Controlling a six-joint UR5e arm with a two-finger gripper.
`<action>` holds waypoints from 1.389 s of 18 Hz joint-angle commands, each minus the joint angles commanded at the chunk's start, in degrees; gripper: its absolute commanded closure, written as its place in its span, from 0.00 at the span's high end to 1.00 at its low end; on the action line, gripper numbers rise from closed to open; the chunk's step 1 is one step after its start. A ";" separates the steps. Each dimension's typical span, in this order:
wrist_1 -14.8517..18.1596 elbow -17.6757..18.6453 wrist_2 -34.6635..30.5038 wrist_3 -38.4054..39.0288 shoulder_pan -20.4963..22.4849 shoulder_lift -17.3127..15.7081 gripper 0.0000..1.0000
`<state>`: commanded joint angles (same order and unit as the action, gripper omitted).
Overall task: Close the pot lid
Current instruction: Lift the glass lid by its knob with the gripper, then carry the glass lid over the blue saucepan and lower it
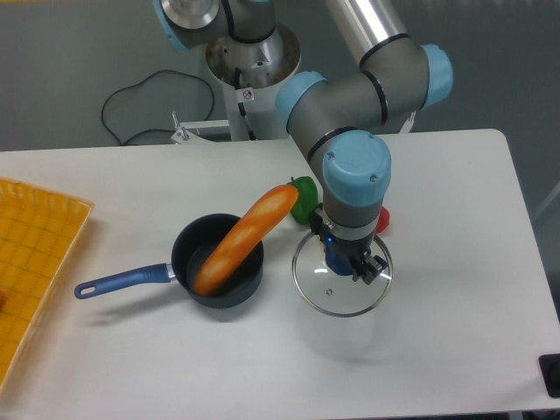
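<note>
**Inspection: one pot, one lid, lid off the pot**

One pot stands on the table, handle pointing left. One bread roll leans out over its rim. One lid sits just right of the pot, apart from it. The end effector is clamped on the lid's blue knob. One green pepper and one red item lie behind the lid. One yellow tray occupies the left edge.

Pincer partly hides the pot lid knob.

The dark pot stands open, with the glass pot lid just beside it.
</note>
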<state>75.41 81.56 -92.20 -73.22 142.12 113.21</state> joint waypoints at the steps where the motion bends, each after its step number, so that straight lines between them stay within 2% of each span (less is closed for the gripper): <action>1: 0.00 0.09 0.00 0.44 -0.35 -0.09 0.55; 18: -0.09 3.17 0.26 10.20 -9.67 -3.61 0.55; 25: 0.00 6.06 -0.44 12.40 -12.57 -5.89 0.55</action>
<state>75.41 87.62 -92.63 -60.82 129.55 107.32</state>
